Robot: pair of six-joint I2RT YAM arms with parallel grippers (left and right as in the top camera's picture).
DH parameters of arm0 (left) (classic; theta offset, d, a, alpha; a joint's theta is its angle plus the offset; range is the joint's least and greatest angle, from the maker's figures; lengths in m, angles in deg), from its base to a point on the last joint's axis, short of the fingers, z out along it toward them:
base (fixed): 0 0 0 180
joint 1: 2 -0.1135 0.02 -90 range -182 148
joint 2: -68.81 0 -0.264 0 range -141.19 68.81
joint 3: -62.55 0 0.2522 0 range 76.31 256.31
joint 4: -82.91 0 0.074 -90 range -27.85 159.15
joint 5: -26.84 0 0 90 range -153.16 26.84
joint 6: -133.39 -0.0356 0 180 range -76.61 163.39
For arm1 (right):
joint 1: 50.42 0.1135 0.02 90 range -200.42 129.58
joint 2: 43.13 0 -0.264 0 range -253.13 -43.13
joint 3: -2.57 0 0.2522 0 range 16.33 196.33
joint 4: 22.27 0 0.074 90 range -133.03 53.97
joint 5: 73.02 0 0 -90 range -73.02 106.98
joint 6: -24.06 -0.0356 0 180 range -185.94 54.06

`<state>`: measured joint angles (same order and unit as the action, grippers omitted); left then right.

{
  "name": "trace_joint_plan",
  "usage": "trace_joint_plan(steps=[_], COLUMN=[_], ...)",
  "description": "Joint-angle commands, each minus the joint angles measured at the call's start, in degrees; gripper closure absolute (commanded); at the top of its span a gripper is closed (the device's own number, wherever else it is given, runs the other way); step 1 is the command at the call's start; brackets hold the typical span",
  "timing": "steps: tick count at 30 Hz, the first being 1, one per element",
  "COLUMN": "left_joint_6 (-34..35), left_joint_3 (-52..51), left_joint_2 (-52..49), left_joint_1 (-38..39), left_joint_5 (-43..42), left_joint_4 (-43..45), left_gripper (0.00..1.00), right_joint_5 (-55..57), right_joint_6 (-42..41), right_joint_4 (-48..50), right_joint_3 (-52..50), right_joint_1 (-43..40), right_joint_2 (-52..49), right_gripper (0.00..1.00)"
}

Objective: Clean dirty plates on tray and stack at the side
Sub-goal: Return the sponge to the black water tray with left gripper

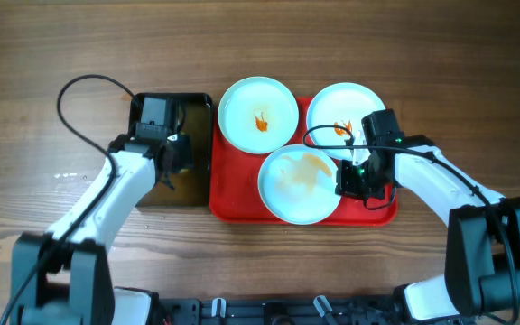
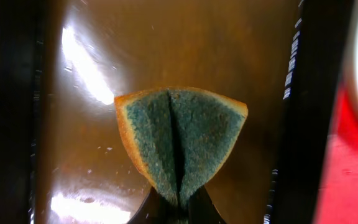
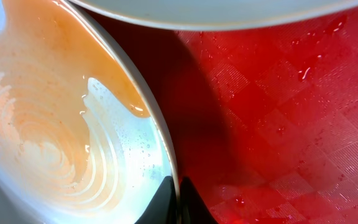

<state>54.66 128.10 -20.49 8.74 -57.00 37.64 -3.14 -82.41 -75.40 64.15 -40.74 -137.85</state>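
Note:
Three pale plates lie on the red tray (image 1: pixel 233 200). The back left plate (image 1: pixel 257 111) and the back right plate (image 1: pixel 341 108) each carry a small orange smear. The front plate (image 1: pixel 298 184) is wet with smeared orange sauce (image 3: pixel 48 106). My right gripper (image 1: pixel 350 181) is shut on the front plate's right rim (image 3: pixel 176 190). My left gripper (image 1: pixel 177 155) is over the black basin and is shut on a folded green-and-yellow sponge (image 2: pixel 179 134).
The black basin (image 1: pixel 197 104) stands left of the tray and holds brownish water (image 2: pixel 166 43). Its dark right wall (image 2: pixel 312 93) separates it from the tray. Bare wooden table (image 1: pixel 477 72) lies around both.

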Motion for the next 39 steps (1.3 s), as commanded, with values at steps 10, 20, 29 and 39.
trace_joint_plan(steps=[10,20,29,39], left_joint_6=[-8.1,-8.0,-4.6,-4.4], left_joint_3=[-0.2,-0.2,0.7,0.7], left_joint_2=[-8.2,-11.8,-9.8,-9.8], left_joint_1=[-0.3,-0.3,-0.2,-0.2], left_joint_5=[-7.6,-7.6,-8.3,-9.3], left_joint_4=[4.1,6.3,1.4,-2.5], left_gripper=[0.35,0.86,0.50,0.96], right_joint_5=[1.0,1.0,1.0,1.0], right_joint_6=[0.0,0.0,0.0,0.0], right_joint_4=[-0.5,-0.5,-0.8,-0.7], right_joint_3=[-0.6,-0.6,-0.6,-0.6], right_joint_1=[0.1,0.1,0.1,0.1], right_joint_2=[-0.7,-0.7,-0.7,-0.7], right_gripper=[0.95,0.95,0.95,0.95])
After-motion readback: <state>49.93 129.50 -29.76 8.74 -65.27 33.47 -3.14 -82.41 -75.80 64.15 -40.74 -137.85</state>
